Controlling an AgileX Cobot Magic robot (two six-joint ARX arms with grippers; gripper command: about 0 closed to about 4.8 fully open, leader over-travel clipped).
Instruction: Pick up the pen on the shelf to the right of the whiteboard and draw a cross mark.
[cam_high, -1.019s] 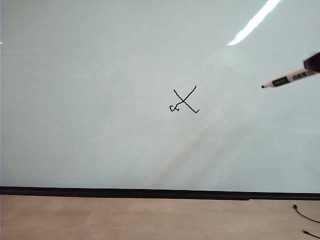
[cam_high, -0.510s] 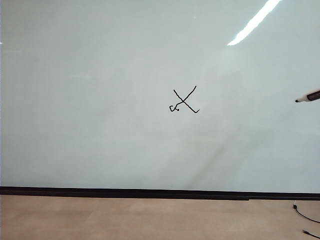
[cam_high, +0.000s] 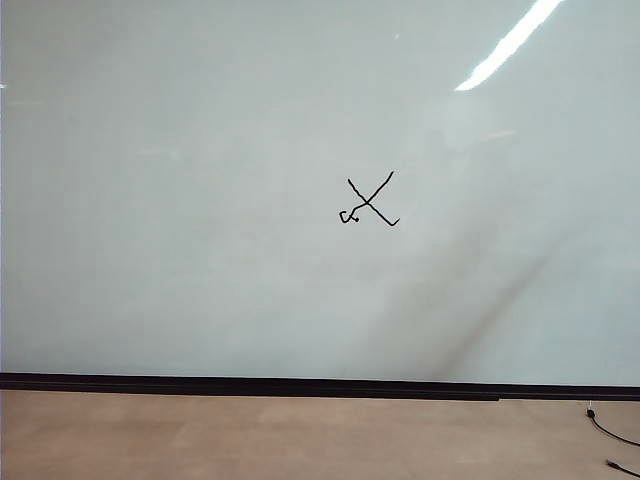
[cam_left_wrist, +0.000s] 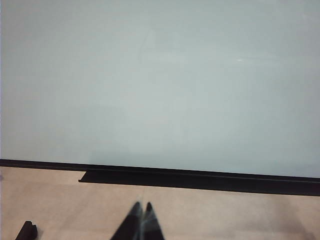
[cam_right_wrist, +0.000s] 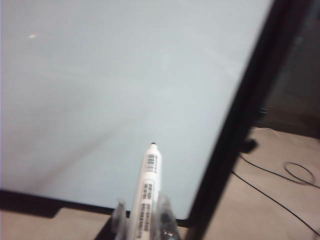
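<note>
Cross mark (cam_high: 368, 203) drawn at centre of whiteboard (cam_high: 200, 200).
Right hand (cam_right_wrist: 142, 220) clamped on pen (cam_right_wrist: 146, 192), lower centre of the frame; left hand (cam_left_wrist: 141, 220) fingers together, bottom centre of the frame.

Cross mark (cam_high: 368, 203) hand-drawn in black on whiteboard (cam_high: 200, 200): X with hooked squiggle at lower left end. Pen (cam_right_wrist: 145, 195) barrel carries black printed label blocks, barcode-like, too blurred to read. No other text, brand or number legible.
</note>
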